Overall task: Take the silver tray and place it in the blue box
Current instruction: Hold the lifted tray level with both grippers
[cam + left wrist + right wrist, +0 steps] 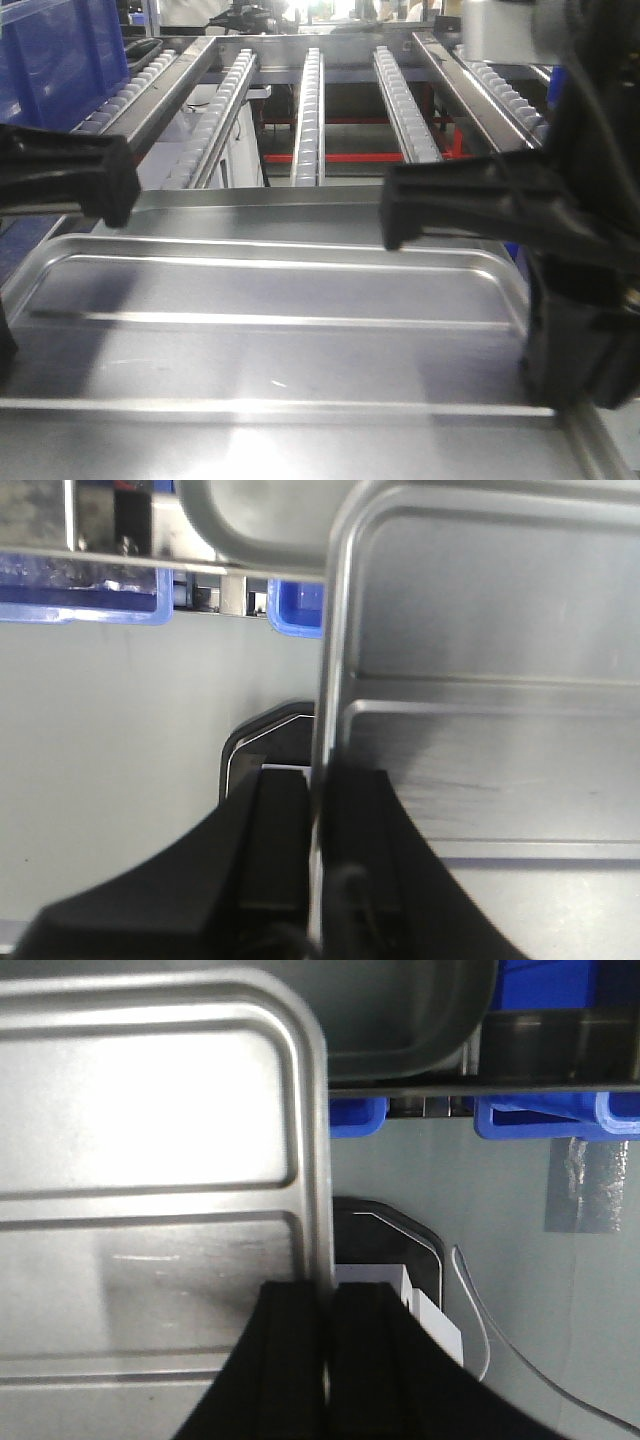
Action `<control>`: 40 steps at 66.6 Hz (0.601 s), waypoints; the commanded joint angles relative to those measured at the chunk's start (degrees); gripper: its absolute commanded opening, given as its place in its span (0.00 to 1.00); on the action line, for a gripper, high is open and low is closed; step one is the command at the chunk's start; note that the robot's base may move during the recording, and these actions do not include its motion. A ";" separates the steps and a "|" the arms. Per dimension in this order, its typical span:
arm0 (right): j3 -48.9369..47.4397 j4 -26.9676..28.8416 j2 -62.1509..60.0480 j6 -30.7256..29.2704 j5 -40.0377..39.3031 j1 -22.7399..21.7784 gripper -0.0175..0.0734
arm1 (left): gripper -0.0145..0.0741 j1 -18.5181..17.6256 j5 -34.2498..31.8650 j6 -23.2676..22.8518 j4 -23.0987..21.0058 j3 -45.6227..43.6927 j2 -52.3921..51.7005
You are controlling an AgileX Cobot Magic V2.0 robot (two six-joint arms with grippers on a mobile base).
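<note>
Two sets of fingers and one tray, that's pretty much the whole scene. Starting at the left, the blue box (50,60) sits up around 10 o'clock in the front view. It's past the tray's far left corner and apart from it, with its ribbed wall facing us.

The left fingers (275,860) come in at 9 o'clock and are squeezed down to a thin slit. The left rim of the silver tray (280,370) runs right through that slit. One finger is outside the rim and the other is inside, over the tray floor, so they've got the rim pinched. The grey desk (120,760) shows just off that edge.

The tray itself fills the middle and bottom of the front view. It's lying flat, long side across, with both long ridges running from 9 to 3 o'clock. Can't tell if it's resting on the desk or hanging a bit above it. Behind it at 12 o'clock are the roller rails (308,110), heading away from the camera.

Over at 3 o'clock, the right fingers (290,1360) mirror the left ones. They're nearly closed with the tray's right rim clamped between them, one finger on each side. In the right wrist view, a white cable (480,1330) trails across the desk just beside them. A strip of grey tape (590,1185) is stuck further out, toward 3 o'clock.
</note>
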 commanded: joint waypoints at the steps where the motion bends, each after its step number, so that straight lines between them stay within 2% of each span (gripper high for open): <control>1: -1.34 -2.74 -1.90 1.67 -1.34 1.25 0.25 | 0.16 -2.21 -1.38 -2.53 1.62 -1.31 -1.65; 40: -1.34 -3.50 -1.89 1.67 -1.45 1.38 0.25 | 0.16 -2.35 0.03 -2.53 1.62 -1.31 -1.65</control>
